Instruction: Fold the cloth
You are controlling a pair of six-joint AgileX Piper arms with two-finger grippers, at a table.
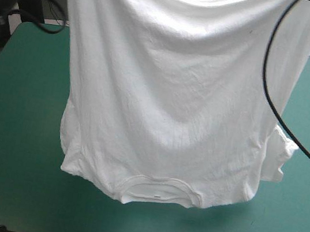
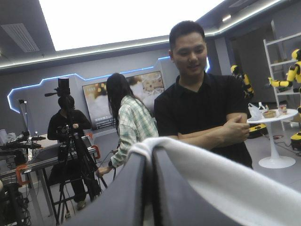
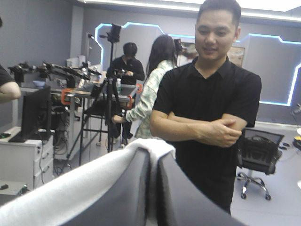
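The white T-shirt (image 1: 175,96) hangs lifted by its hem end, spread wide across the high view. Its collar (image 1: 158,189) is at the low end, resting on the teal-green table near the front edge. One sleeve (image 1: 280,155) droops at the right side. Both grippers are above the high view's upper edge. In the left wrist view my left gripper (image 2: 151,151) is shut on a fold of the T-shirt (image 2: 225,183), which drapes over its black fingers. In the right wrist view my right gripper (image 3: 154,154) is likewise shut on the T-shirt (image 3: 70,193).
The table's teal-green cover (image 1: 13,130) shows to both sides of the hanging shirt and in a strip along the front edge. Both wrist views look level into the room above the table.
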